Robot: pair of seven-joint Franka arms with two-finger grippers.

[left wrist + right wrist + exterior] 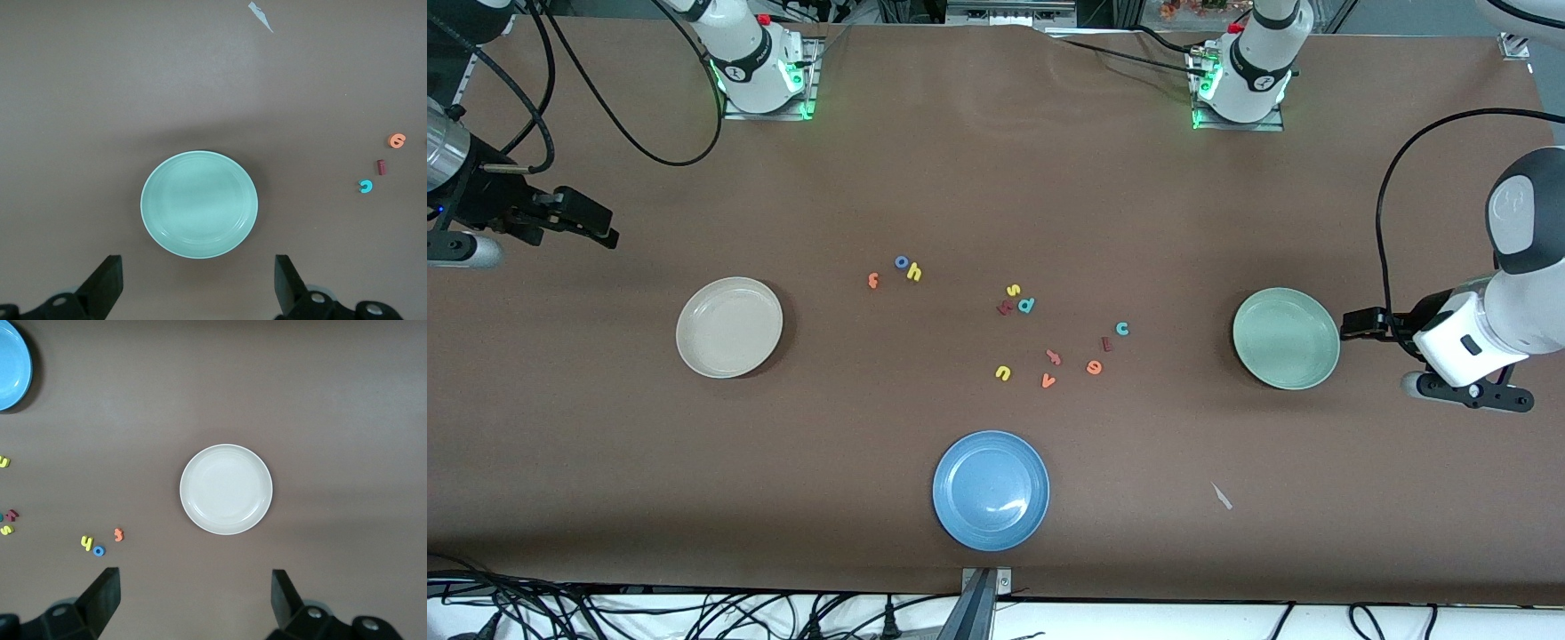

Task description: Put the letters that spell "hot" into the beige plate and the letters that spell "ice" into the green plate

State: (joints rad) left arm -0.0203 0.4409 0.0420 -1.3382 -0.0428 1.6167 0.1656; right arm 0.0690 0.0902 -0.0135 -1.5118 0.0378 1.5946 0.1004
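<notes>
Nothing is sorted yet. The right gripper hangs with jaws spread and empty at its end of the table. The beige plate is empty; t, o and h lie together on the table between the plates. Nearer the empty green plate lie e, i and c. The left gripper waits by that plate, jaws released. No brand or label is legible.

A brown cloth covers the whole table, lying mostly flat but with faint ripples near the edge where the arm bases stand; a small pale scrap lies on it toward the left arm's end, near the front camera. Along the cloth's nearest edge runs a white strip strewn with black cables; 1 metal bracket sits at its middle.
</notes>
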